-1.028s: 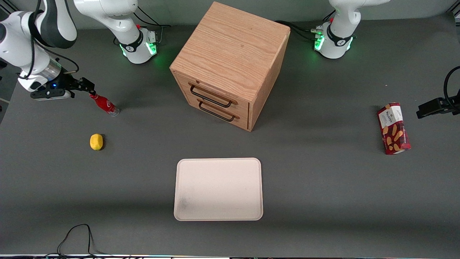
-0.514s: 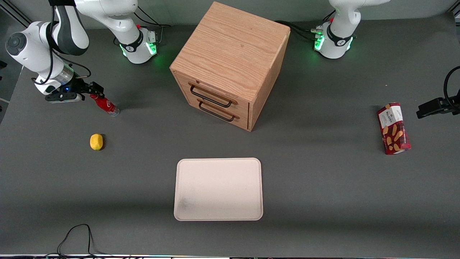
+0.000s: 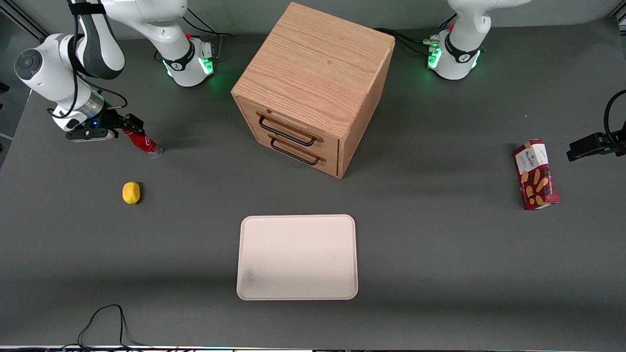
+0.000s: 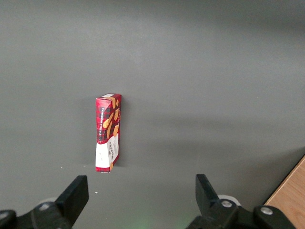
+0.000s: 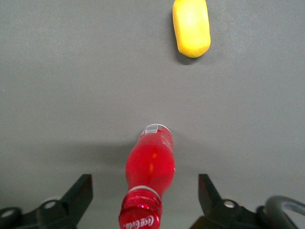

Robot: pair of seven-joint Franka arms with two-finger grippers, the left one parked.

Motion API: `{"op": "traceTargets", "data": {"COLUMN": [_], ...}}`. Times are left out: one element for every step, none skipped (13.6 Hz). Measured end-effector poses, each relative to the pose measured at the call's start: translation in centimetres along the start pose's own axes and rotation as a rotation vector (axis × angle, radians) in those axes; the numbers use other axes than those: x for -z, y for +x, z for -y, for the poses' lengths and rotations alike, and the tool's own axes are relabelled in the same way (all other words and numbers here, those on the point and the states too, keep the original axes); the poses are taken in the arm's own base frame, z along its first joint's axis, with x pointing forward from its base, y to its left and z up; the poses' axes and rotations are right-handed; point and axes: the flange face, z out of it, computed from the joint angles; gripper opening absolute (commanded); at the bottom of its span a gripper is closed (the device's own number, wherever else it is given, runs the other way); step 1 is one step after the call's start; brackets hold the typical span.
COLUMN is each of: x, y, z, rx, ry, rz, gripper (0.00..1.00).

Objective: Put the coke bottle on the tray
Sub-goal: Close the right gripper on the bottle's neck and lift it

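The coke bottle (image 3: 145, 143) is small and red with a red cap, and stands on the grey table toward the working arm's end. My right gripper (image 3: 129, 125) is open at its top, with the cap level with the fingers. In the right wrist view the bottle (image 5: 150, 167) sits midway between the two spread fingers of the gripper (image 5: 144, 192), and neither finger touches it. The cream-pink tray (image 3: 297, 256) lies flat near the table's front edge, nearer the front camera than the cabinet, and nothing is on it.
A yellow lemon (image 3: 131, 192) lies nearer the front camera than the bottle and shows in the right wrist view (image 5: 191, 27). A wooden two-drawer cabinet (image 3: 313, 88) stands mid-table. A red biscuit box (image 3: 535, 174) lies toward the parked arm's end.
My right gripper has moved in over the bottle's cap and come lower, so the cap now sits between its open fingers. The bottle has not moved.
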Motion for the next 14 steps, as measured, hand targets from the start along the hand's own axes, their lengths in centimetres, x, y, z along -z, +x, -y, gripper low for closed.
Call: {"op": "traceTargets", "data": {"x": [0.0,0.0,0.0,0.0,0.1,0.1,0.1,0.1,0.2,0.5,1.2,2.4,4.3,6.7], "y": [0.0,0.0,0.0,0.0,0.1,0.1,0.1,0.1,0.1,0.2,0.7,1.4,2.4,3.6], "z": [0.0,0.0,0.0,0.0,-0.1,-0.1,-0.1,-0.1,-0.1,-0.1,-0.2,-0.2,-0.1,0.2], "rx": [0.0,0.0,0.0,0.0,0.002,0.001,0.001,0.001,0.002,0.003,0.005,0.011,0.021,0.035], "ry": [0.0,0.0,0.0,0.0,-0.002,-0.002,-0.002,-0.002,0.0,0.001,-0.001,-0.005,-0.013,-0.024], "rz": [0.0,0.001,0.001,0.002,-0.001,-0.001,0.0,0.003,0.014,0.025,0.036,0.047,0.056,0.062], "gripper": [0.36,0.23,0.13,0.04,0.0,0.0,0.0,0.0,0.0,0.0,0.0,0.0,0.0,0.0]}}
